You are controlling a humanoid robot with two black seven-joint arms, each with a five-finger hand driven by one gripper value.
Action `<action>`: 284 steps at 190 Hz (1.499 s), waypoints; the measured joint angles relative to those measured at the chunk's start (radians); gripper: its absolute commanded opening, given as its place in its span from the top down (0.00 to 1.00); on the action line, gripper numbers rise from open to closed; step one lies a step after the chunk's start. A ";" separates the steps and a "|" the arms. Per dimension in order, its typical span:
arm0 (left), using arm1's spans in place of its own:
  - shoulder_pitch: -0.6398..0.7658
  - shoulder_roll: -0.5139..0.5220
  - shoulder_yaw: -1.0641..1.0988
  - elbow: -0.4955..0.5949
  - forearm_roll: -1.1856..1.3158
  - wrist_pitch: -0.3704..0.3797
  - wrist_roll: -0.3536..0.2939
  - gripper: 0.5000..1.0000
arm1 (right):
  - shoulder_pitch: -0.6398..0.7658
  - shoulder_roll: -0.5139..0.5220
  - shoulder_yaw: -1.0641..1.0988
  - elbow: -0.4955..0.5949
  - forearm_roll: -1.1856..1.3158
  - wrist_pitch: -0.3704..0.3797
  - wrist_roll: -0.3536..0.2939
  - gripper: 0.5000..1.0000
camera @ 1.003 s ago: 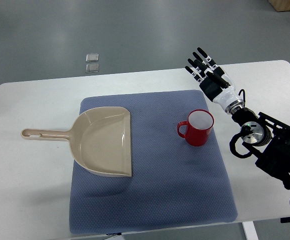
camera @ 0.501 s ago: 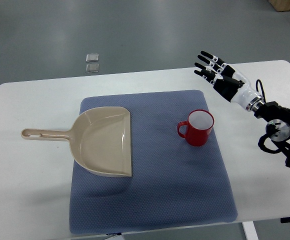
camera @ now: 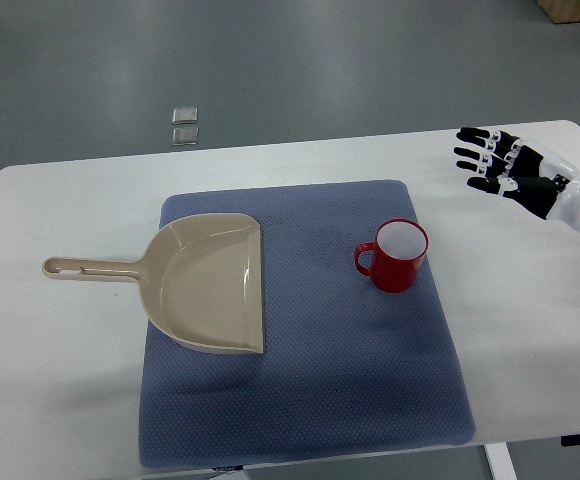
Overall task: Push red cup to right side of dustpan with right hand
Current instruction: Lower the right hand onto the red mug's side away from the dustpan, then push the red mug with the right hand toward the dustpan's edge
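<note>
A beige dustpan (camera: 208, 287) is laid on the left of a blue mat (camera: 300, 400), handle pointing left, and the red cup (camera: 396, 256) is stood upright on the mat's right part, well apart from the pan, its handle turned toward it. At the right edge the right hand (camera: 510, 170) is held over the white table (camera: 60, 380), fingers spread and pointing left, nothing grasped, clear of the cup. No writing can be made out, though print this small might not show.

The right hand's (camera: 515, 172) arm is cut off at the right edge just past the wrist. The mat's (camera: 310, 400) near edge partly hides a small dark thing. On the far floor, two small squares (camera: 184, 124) are too small to identify.
</note>
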 measured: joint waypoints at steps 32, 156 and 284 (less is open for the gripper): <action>0.000 0.000 0.000 0.000 0.000 0.000 0.000 0.00 | -0.045 0.024 0.002 0.008 -0.061 0.000 0.052 0.13; 0.000 0.000 0.000 0.001 0.000 0.000 0.000 0.00 | -0.112 0.176 -0.004 -0.013 -0.192 0.000 0.097 0.13; 0.000 0.000 -0.001 0.001 0.000 0.000 0.000 0.00 | -0.125 0.271 -0.007 -0.052 -0.197 -0.042 0.098 0.13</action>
